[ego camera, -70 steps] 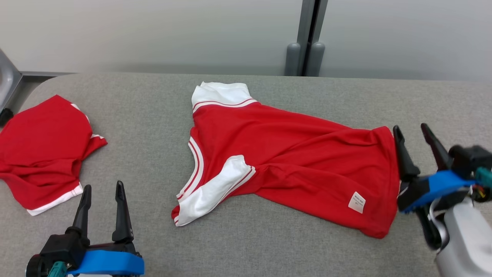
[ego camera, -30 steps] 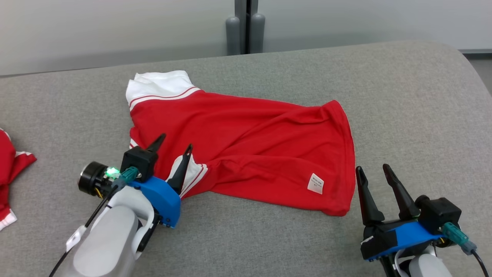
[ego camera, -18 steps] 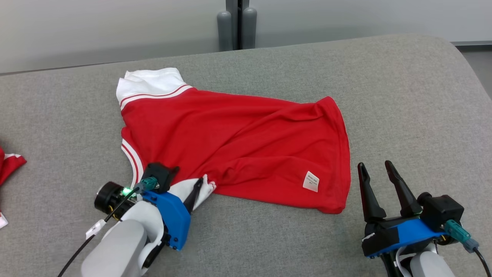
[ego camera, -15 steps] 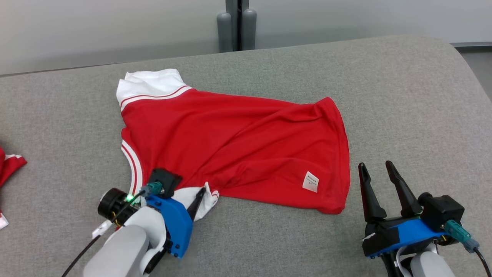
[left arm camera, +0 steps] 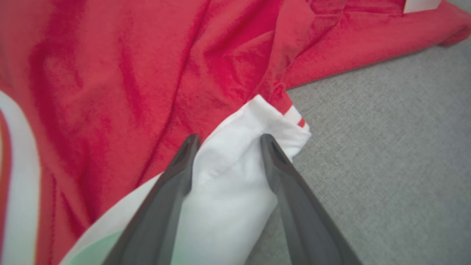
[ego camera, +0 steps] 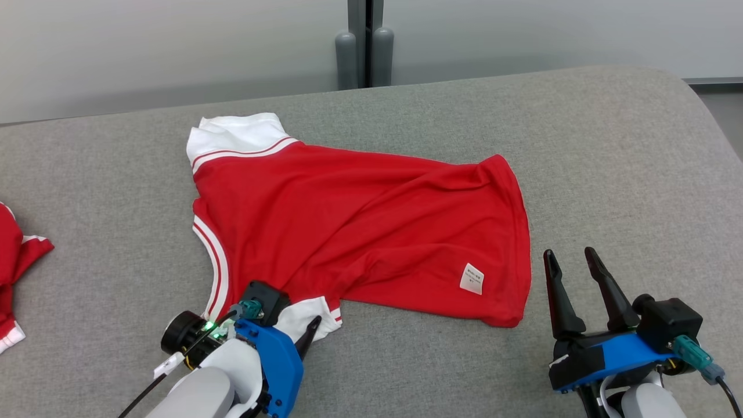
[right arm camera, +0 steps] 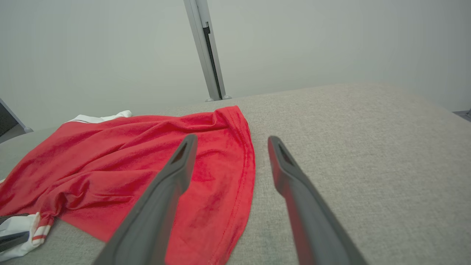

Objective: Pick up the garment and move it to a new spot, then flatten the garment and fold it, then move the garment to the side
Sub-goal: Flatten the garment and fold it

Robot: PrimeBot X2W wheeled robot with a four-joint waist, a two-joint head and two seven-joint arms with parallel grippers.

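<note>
Two left end effector [left arm camera: 226, 140] fingers [left arm camera: 173, 184] straddle the garment's [ego camera: 360, 226] white sleeve [left arm camera: 235, 176].

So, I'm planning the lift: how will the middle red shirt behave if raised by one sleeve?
Probably floppy: the shirt lies in soft wrinkles, so it should sag and hang. It looks thin, likely light. The white sleeve bunches inside the left gripper, so a pull may stretch it.

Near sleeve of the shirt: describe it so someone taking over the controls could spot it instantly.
On the gray padded table, find the red shirt spread out at the centre. Its near sleeve is the white piece at the shirt's lower left corner in the head view. Unlike the other white sleeve, which lies untouched at the far edge, it sits between the left gripper's jaws.
</note>
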